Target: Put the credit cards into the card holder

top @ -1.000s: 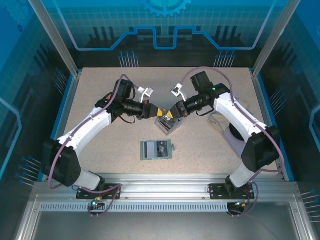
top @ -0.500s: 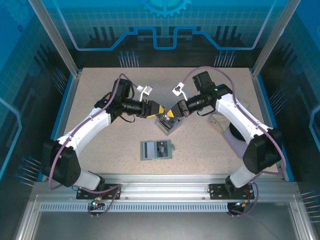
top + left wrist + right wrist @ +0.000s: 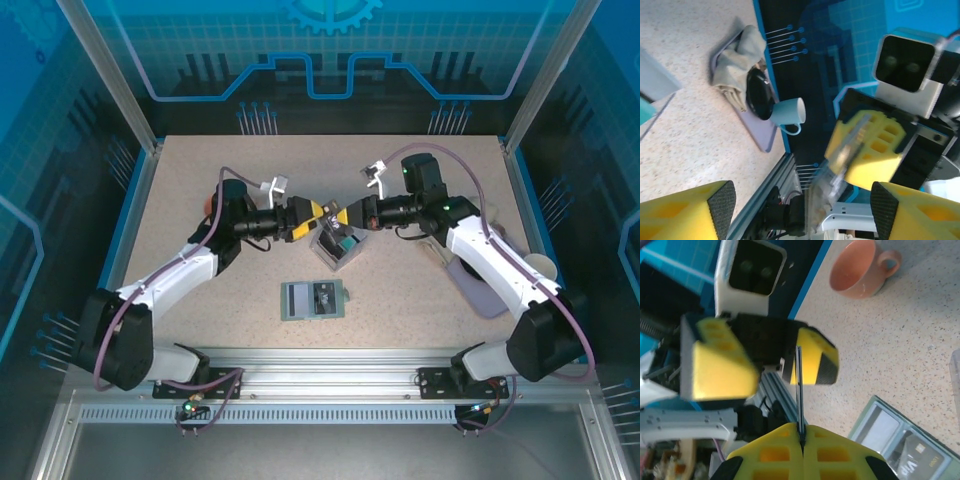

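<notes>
Right gripper (image 3: 802, 434) is clamped tight on one of the credit cards (image 3: 799, 385). From the right wrist cam you only get it edge-on, just a thin dark line sticking up out of the yellow fingers. Left gripper (image 3: 306, 212) sits nose to nose with it, jaws spread wide and holding nothing. The card's far end pokes in between its fingers, close to one of them, and I can't tell if it's touching. From above, the two meet right over the clear box (image 3: 325, 258), which has a teal card (image 3: 346, 243) in it. Card holder (image 3: 313, 299) lies open and flat on the table, nearer the arm bases. Its grey inside faces up, with a dark card (image 3: 920, 452) and what looks like a whitish card (image 3: 881, 427) in the slots. Pink mug (image 3: 860, 270) stands off near the table edge.
</notes>
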